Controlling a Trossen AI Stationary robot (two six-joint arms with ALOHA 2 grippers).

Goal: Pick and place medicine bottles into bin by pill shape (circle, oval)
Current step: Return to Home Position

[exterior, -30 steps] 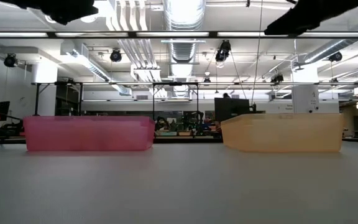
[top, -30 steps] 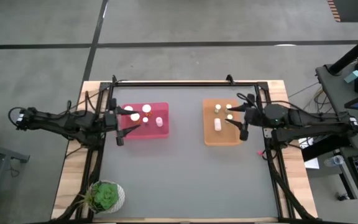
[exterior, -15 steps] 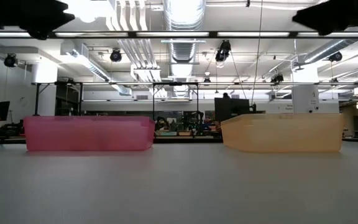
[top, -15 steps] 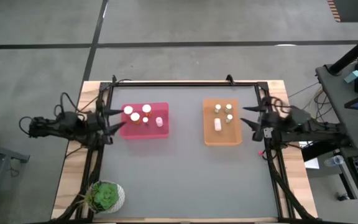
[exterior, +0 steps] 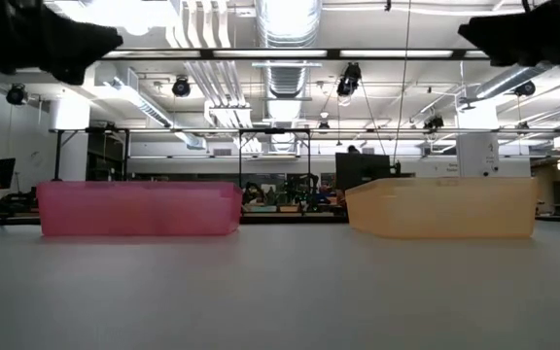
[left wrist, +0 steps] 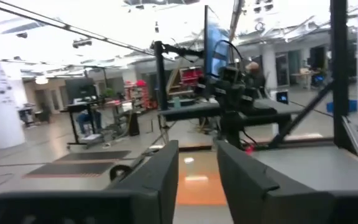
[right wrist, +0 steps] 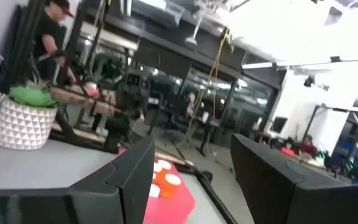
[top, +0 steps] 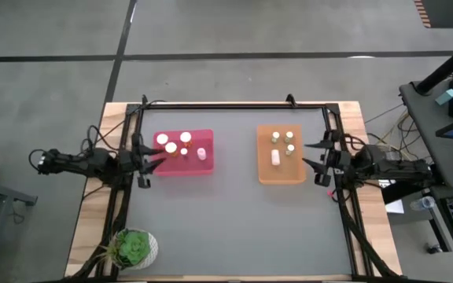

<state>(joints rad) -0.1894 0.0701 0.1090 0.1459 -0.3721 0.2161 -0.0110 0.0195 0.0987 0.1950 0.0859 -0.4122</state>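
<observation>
The pink bin holds several white-capped medicine bottles, which also show in the right wrist view. The orange bin holds several bottles; one lies on its side. My left gripper is open and empty, its fingertips over the pink bin's left edge. My right gripper is open and empty, just right of the orange bin. Both are raised above the table and show as dark shapes at the top of the low view.
A white pot with a green plant stands at the table's near left corner. A black frame runs along the table's edges. A grey stretch of table lies between and in front of the bins. A person stands beyond the table.
My right arm has drawn back from over its bin. My left gripper has hardly moved sideways, its fingertips still over the pink bin's left edge. My right gripper has gone toward the right edge, off the orange bin. The bottles and bins have stayed still.
</observation>
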